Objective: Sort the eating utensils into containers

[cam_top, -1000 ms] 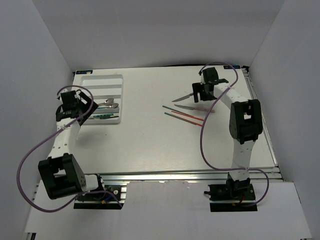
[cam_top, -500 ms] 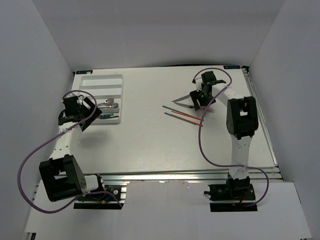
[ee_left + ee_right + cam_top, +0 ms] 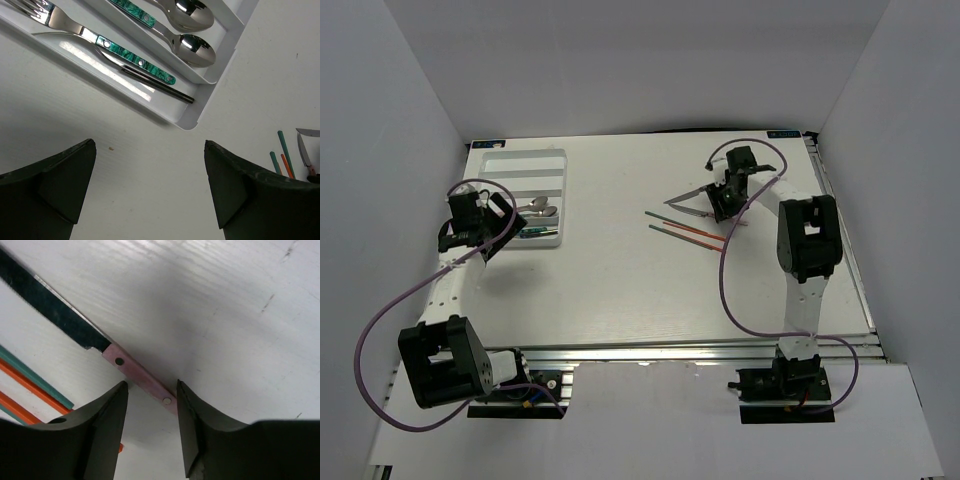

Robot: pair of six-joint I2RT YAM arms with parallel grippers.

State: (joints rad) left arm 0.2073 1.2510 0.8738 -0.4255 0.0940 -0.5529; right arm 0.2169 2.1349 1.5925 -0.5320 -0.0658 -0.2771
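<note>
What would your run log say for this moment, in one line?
step: grasp | right jaws: closing, astride pink knife handle | left jaws: open, empty, near tray

I work over a white surface [image 3: 620,290] with a faint grain, boxed in by plain white panels: a back wall [image 3: 640,70], a left wall [image 3: 380,200] and a right wall [image 3: 910,200]. A blue label [image 3: 488,145] sits at the far left corner, a second blue label [image 3: 785,133] at the far right. A silver rail [image 3: 650,350] runs along the near edge. My left wrist view catches a tiny brown speck [image 3: 111,147]; my right shows short dark scuffs [image 3: 267,302]
</note>
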